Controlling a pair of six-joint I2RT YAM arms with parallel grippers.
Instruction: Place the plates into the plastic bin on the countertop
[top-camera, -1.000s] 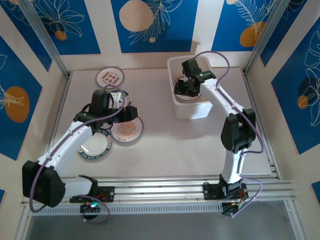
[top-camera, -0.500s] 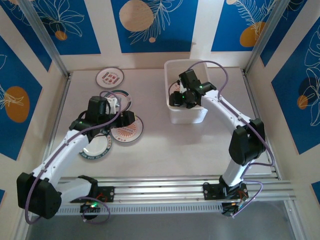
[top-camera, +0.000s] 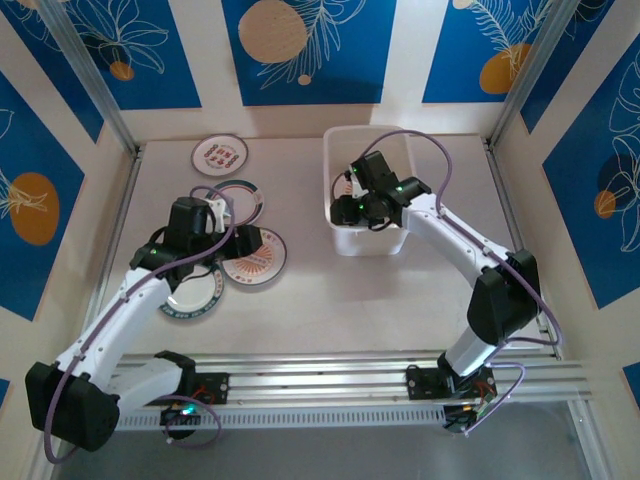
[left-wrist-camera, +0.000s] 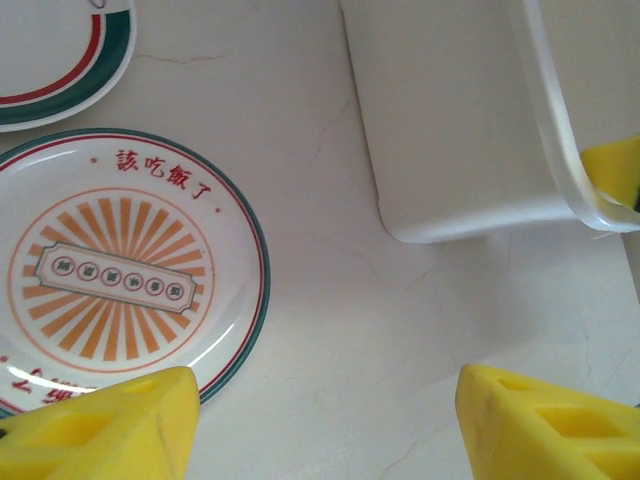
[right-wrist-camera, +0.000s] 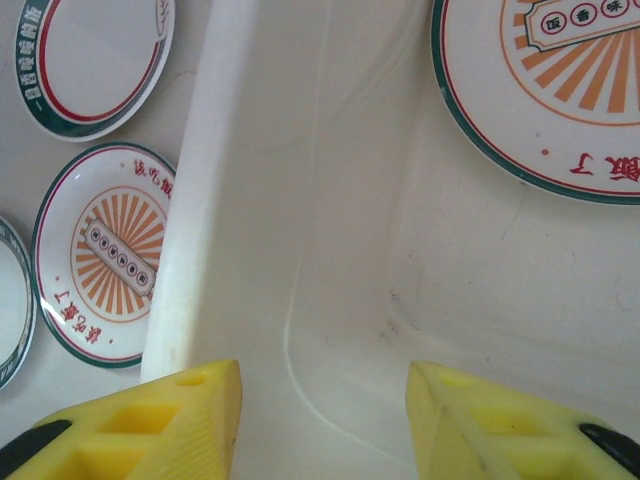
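The plastic bin (top-camera: 340, 133) stands at the back right of the countertop (top-camera: 330, 300). My right gripper (top-camera: 352, 208) is inside it by its left wall (right-wrist-camera: 200, 200), jaws open, nothing between them but the bin's bare floor. One orange-sunburst plate (right-wrist-camera: 560, 90) lies in the bin. On the countertop to the left lie an orange-sunburst plate (top-camera: 255, 258), a green-rimmed plate (top-camera: 190, 292), another (top-camera: 240, 195) partly under the arm, and a far one (top-camera: 220, 155). My left gripper (left-wrist-camera: 325, 430) hangs open over bare countertop, just right of the sunburst plate (left-wrist-camera: 120, 270).
Cream walls with blue panels close the back and sides. An aluminium rail (top-camera: 330, 375) runs along the near edge. The bin's outer wall (left-wrist-camera: 450, 150) is close ahead of the left gripper. Bare countertop lies between the plates and the bin.
The bin has slid left and toward me along with the right gripper inside it. The left arm has drawn back slightly over the plates.
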